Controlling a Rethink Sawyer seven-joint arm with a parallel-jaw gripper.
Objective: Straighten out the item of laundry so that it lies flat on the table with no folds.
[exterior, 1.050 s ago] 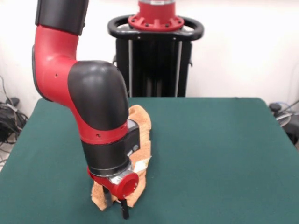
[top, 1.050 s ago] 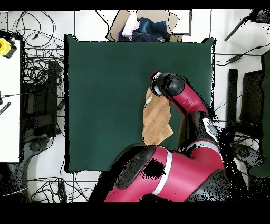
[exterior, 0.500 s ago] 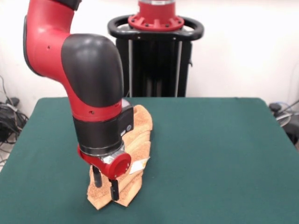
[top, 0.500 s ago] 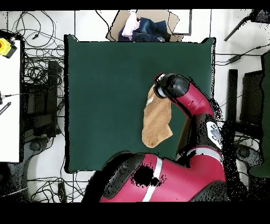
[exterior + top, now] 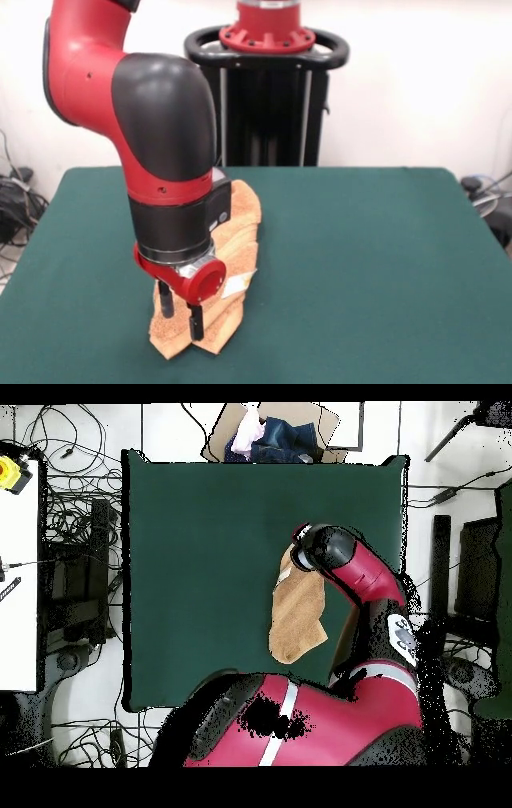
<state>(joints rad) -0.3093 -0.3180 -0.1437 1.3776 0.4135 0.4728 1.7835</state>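
Observation:
The item of laundry (image 5: 236, 232) is an orange-tan towel folded into a narrow strip that runs from close to the table's far edge toward its near edge. A small white tag (image 5: 240, 282) shows on it. My gripper (image 5: 180, 314) stands over the strip's near end, its two black fingers (image 5: 195, 322) apart and pointing down at the cloth, with nothing visibly held between them. In the overhead view the towel (image 5: 295, 614) lies right of centre on the green table (image 5: 200, 564), and the red wrist (image 5: 322, 549) covers its upper end.
The black pedestal (image 5: 268, 96) rises behind the table's far edge. A cardboard box of clothes (image 5: 270, 434) sits past the table's top edge in the overhead view. Cables (image 5: 70, 534) and a white bench (image 5: 18, 584) lie to the left.
Over the last second the gripper rose and shifted from the towel's near edge to above its near end, leftward in the front view. The towel's near end shifted slightly.

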